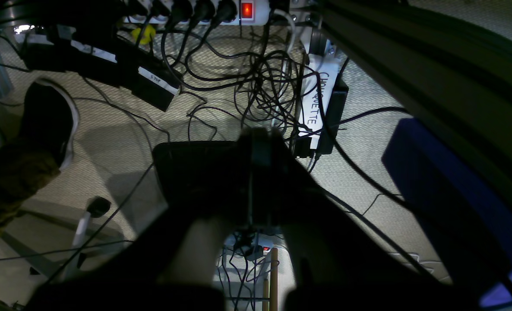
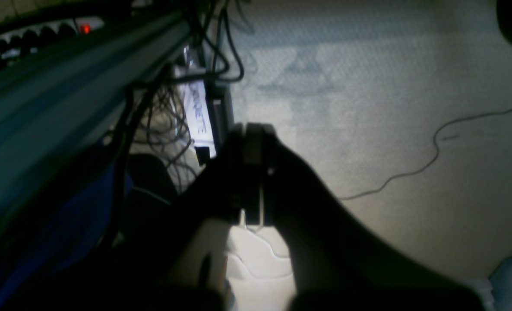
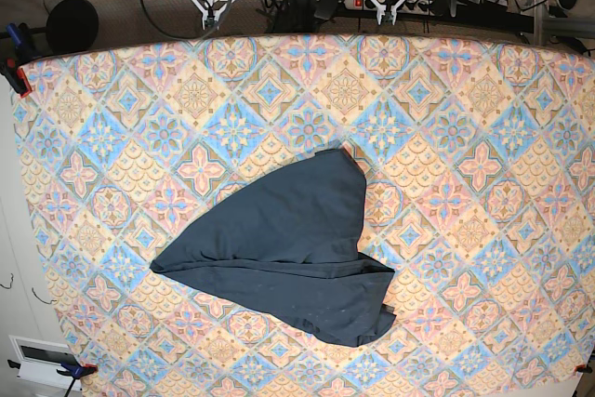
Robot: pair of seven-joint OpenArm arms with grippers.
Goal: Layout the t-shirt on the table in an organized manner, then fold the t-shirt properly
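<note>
Nearest the front edge of the tabletop [image 3: 521, 137], a little left of centre as the base view shows it, lies the t-shirt [image 3: 288, 248], a crumpled dark navy heap, not a spread garment: one tapering point reaches up toward the middle of the tabletop, another runs out toward the left edge, and a broader lobe sags toward the front edge. You can read that as a shirt dropped or bunched onto itself, so I judge the layout step has not begun; neither collar, sleeves nor hem can be told apart, and layers underneath are hidden by the top fold. Patterned cloth shows on all sides of it, which leaves you room to pull it flat in any direction. Beyond the far edge both arms hang parked off the tabletop, well apart from the shirt, and their grippers show in the base view. Each wrist camera therefore looks down at the floor instead of the work. You see the left tool [image 1: 256, 172] as a dark blur with its fingers pressed together on nothing, above a tangle of cables [image 1: 273, 86] and a power strip [image 1: 238, 11] with a lit red switch. Its partner, the right tool [image 2: 251, 172], is likewise closed and empty over pale carpet [image 2: 390, 108], though the picture is dim and soft, so fine detail at the tips is hard to make out.
</note>
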